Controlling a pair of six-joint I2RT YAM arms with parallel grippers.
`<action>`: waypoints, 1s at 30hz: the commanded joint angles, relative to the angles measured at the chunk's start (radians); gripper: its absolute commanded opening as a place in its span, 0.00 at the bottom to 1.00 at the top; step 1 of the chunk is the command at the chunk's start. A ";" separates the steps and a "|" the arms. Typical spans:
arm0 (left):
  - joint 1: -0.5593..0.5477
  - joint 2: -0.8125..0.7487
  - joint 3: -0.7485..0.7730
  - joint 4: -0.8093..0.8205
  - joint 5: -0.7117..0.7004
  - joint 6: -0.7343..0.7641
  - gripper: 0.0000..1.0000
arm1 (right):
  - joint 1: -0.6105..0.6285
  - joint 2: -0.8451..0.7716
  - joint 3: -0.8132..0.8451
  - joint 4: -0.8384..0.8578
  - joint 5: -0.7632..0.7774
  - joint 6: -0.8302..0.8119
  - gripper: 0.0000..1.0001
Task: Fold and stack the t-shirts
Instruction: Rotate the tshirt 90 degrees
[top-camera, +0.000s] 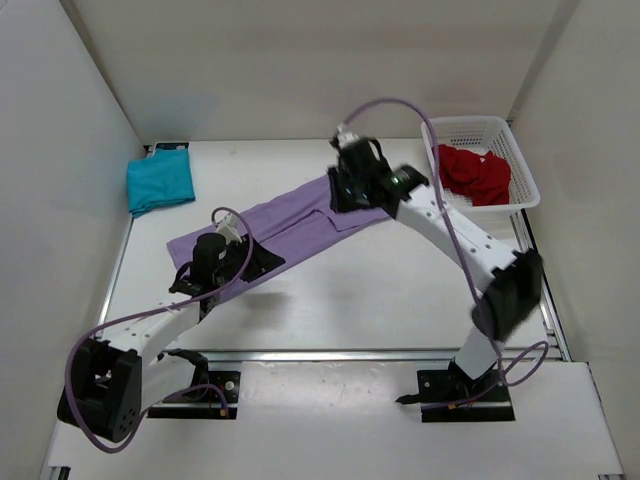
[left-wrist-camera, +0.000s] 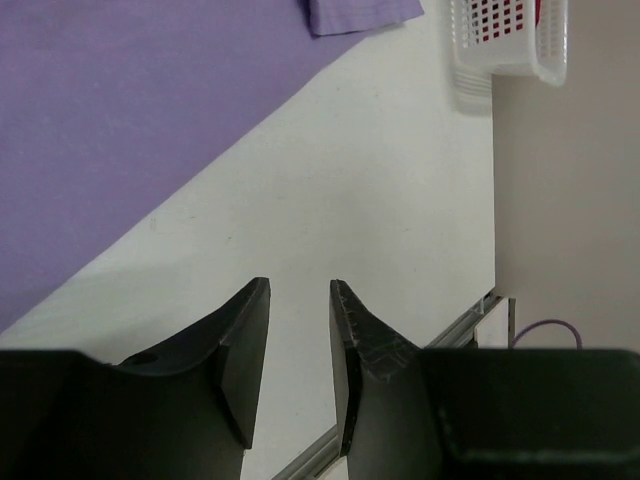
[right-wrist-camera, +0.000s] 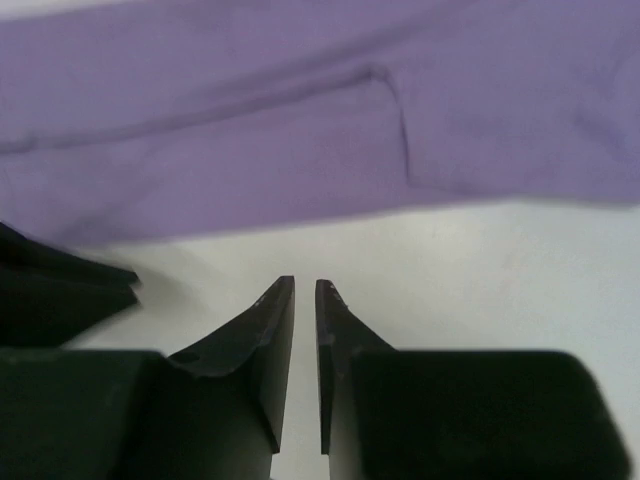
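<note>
1. The light lavender soft-fabric t-shirt (top-camera: 290, 225) is seen in the middle of the white table (top-camera: 380, 300), laid out as a long narrow band that runs slantwise from the near left to the far right
2. The step in hand is judged to be the folding of this shirt: the lengthwise fold appears done, the crosswise fold is not yet made, and nothing is yet stacked
3. The left gripper (left-wrist-camera: 298, 287) is held over bare table just beside the band's near edge, its jaws a little apart with nothing between them; the right gripper (right-wrist-camera: 305, 283) is placed beside the same edge nearer the far-right end, its jaws drawn almost together to a mere slit, and nothing is gripped
4. For the next move, wider jaws are probably called for, so that one end of the band can be pinched and carried over the other; thin cloth lying flat must be caught without being dragged
5. Three t-shirts are counted: the lavender one, one teal fabric t-shirt (top-camera: 160, 183) folded flat at the far left, and one deep red fabric t-shirt (top-camera: 475, 172) crumpled inside the white plastic mesh basket (top-camera: 470, 121) at the far right; one basket and two grippers are counted
</note>
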 joint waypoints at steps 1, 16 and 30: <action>-0.013 -0.020 0.048 0.022 0.040 0.018 0.41 | -0.052 -0.292 -0.635 0.462 -0.057 0.139 0.14; -0.001 0.000 0.062 0.013 0.028 0.035 0.41 | 0.059 0.054 -0.926 1.132 -0.178 0.518 0.40; -0.014 0.069 0.085 0.011 0.003 0.052 0.42 | -0.030 -0.043 -1.042 1.086 -0.228 0.518 0.00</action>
